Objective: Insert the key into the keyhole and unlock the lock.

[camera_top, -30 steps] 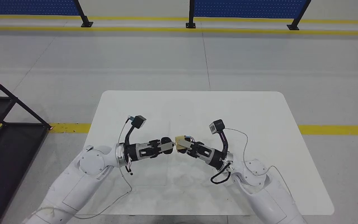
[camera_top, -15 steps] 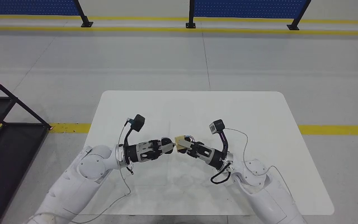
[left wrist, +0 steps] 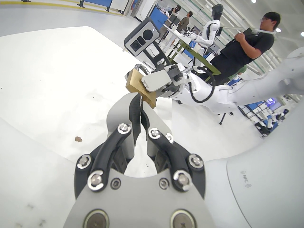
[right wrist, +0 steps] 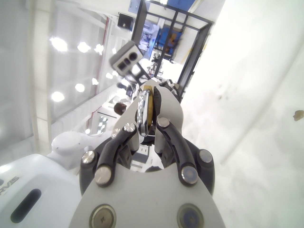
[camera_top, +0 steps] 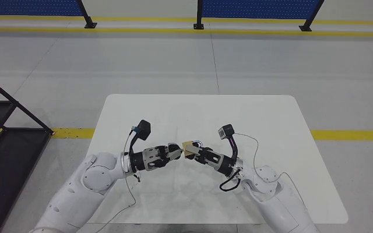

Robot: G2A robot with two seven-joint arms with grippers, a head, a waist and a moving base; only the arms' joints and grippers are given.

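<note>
A white table stands on grey floor marked with yellow lines, near blue panels.

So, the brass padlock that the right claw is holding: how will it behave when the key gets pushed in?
The brass padlock looks like solid metal, so it is probably rigid and heavy for its size and shouldn't flex. Its smooth faces and chrome shackle look slick, so an off-centre push might make it pivot or slip in the right claw.
</note>
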